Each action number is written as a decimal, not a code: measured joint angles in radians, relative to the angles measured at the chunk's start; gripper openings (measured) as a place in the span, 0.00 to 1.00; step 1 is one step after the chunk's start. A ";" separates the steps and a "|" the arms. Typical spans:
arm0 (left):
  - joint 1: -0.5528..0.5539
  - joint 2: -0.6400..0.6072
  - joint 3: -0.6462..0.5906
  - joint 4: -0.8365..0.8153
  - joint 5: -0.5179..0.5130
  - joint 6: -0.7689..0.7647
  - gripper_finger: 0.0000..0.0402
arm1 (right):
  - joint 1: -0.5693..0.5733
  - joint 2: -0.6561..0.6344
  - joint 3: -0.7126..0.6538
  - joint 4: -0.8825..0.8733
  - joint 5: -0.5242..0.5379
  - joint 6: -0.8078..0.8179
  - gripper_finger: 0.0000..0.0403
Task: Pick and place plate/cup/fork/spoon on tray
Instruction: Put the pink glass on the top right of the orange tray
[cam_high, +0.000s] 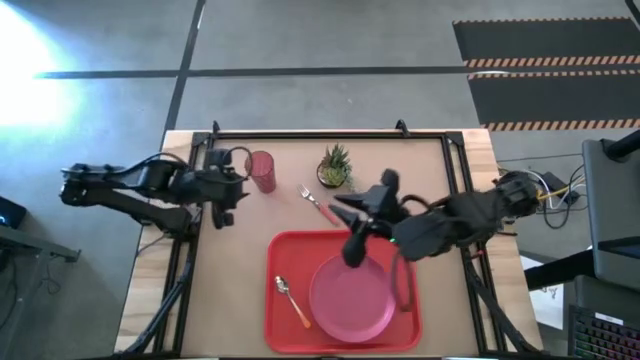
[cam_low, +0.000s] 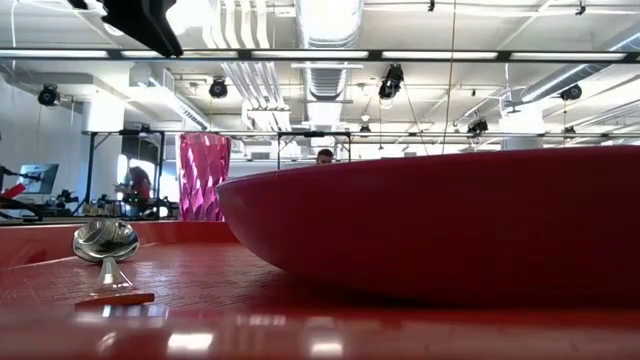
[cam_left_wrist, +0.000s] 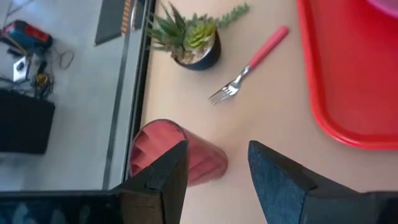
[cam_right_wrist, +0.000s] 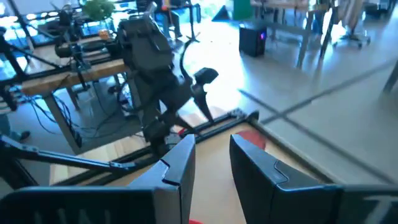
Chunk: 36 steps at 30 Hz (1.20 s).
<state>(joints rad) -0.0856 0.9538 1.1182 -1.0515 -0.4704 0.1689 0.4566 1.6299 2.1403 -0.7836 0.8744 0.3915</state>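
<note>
Jaws apart above tan table (cam_high: 240, 290); workshop with ceiling ducts (cam_low: 325, 40).

Tray (cam_high: 283, 322) sits at near-centre of table (cam_high: 240, 260). On it: plate (cam_high: 352, 297) toward the right side, spoon (cam_high: 292, 301) to the plate's left (bowl end toward the far rim, orange handle nearer). Fork (cam_high: 319, 204) lies on bare table just beyond the tray's far rim, beside a potted plant (cam_high: 335, 167). Cup (cam_high: 262, 171) stands upright further left. Left gripper (cam_high: 228, 195) is near the cup, apart from it. Right gripper (cam_high: 358, 232) hangs over the tray's far rim by the fork handle.
</note>
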 joint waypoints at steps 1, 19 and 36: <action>0.012 0.015 0.004 0.000 0.000 -0.006 0.37 | 0.003 -0.013 0.000 -0.006 0.000 -0.028 0.23; 0.217 0.218 0.016 0.116 0.139 -0.270 0.37 | 0.003 -0.299 -0.001 -0.349 -0.175 -0.106 0.22; 0.381 0.302 0.052 0.021 0.176 -0.237 0.37 | 0.003 -0.364 -0.002 -0.390 -0.176 -0.116 0.22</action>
<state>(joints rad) 0.2952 1.2560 1.1702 -1.0301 -0.2946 -0.0677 0.4599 1.2659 2.1387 -1.1739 0.6987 0.2760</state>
